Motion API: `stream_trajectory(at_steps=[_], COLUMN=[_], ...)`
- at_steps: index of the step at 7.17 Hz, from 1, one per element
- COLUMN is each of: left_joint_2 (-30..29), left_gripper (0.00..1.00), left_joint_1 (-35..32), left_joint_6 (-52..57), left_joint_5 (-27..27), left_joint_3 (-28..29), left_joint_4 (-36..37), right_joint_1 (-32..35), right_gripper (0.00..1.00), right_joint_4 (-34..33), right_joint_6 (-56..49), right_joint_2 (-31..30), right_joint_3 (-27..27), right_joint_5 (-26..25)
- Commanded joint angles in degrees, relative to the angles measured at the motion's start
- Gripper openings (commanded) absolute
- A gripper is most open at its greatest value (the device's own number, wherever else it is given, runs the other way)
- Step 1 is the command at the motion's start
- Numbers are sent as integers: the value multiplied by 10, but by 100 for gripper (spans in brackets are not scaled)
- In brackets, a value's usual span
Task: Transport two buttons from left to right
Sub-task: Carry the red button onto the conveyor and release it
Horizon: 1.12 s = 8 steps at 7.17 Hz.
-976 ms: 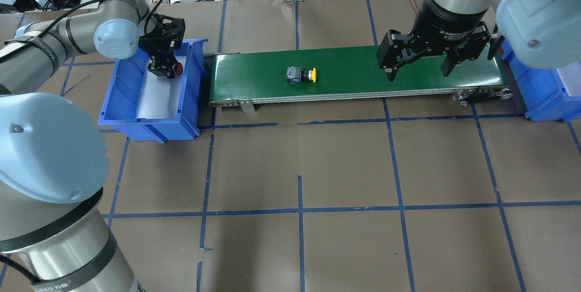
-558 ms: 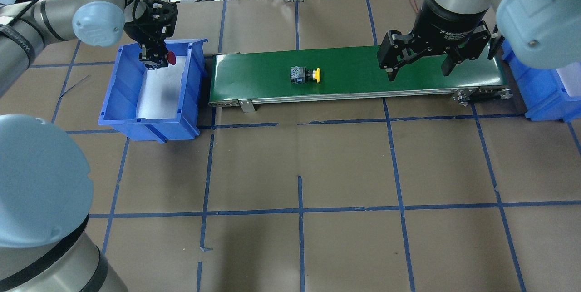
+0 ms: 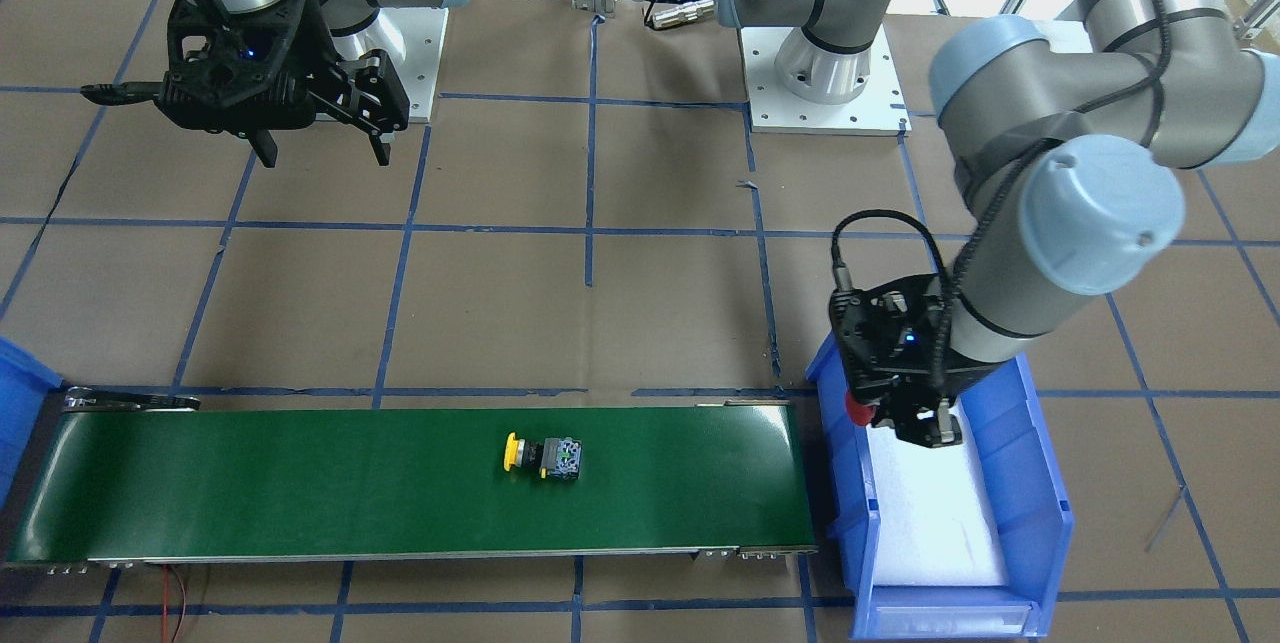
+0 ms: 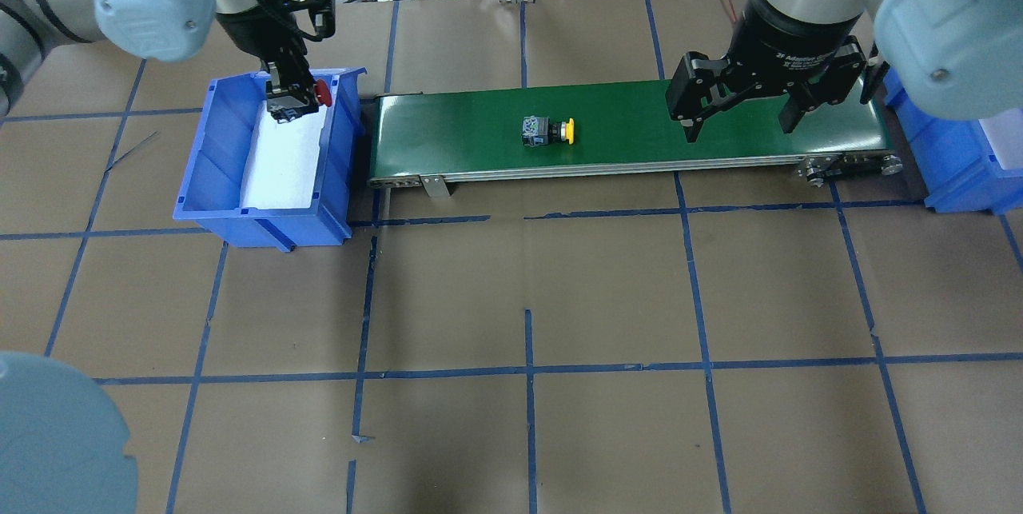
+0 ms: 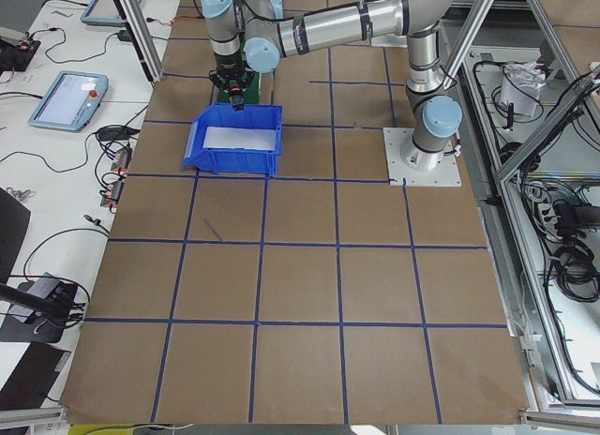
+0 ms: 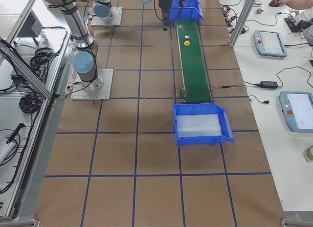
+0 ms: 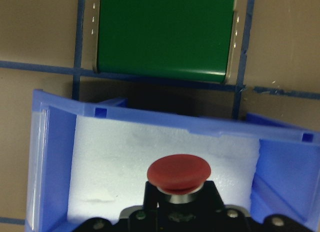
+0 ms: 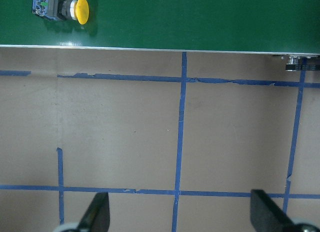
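- The red button (image 4: 321, 93) is clamped by its block body in the left gripper (image 4: 289, 102). Its cap points sideways toward the conveyor belt (image 4: 463, 138).
- One second ago the red button sat low inside the left bin (image 4: 208, 146). It now hangs at about rim height, near the bin wall beside the belt. The wrist view shows the white liner below it and the belt end ahead.
- Judgement: pick and lift are complete. The remaining move carries the button over the bin wall onto the belt's near end.
- The yellow button (image 4: 547, 131) lies on its side near the middle of the belt, cap toward the right end. Across the overhead pictures it has shifted slightly toward that end with no gripper touching it. Judgement: the belt is running and carrying it.
- The right gripper (image 4: 738, 130) has not moved. It hovers over the table beside the right part of the belt with fingers spread wide and nothing between them.
- The right bin (image 4: 951, 178) stands at the belt's right end. Neither button has reached it yet.
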Motion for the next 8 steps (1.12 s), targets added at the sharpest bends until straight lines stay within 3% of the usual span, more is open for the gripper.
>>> stream_trajectory(at_steps=[1,4,6,7,8], left_joint_2=[-28,-98,-115,-116,-110], left_gripper=[18,18,26,98,99], left_joint_1=[-73,-104,-104,-103,-103], left_joint_6=[-14,-16,-17,-21,-21], left_joint_5=[4,36,36,38,39], left_joint_3=[-19,-26,-26,-26,-26], left_joint_4=[90,158,167,174,167], right_joint_1=[0,0,-3,-3,-3], right_gripper=[100,100,100,100,100], right_joint_4=[2,0,2,5,5], right_joint_6=[2,1,2,5,5], right_joint_2=[-1,0,0,0,0], right_joint_3=[0,0,0,0,0], right_joint_5=[-1,1,-1,0,0])
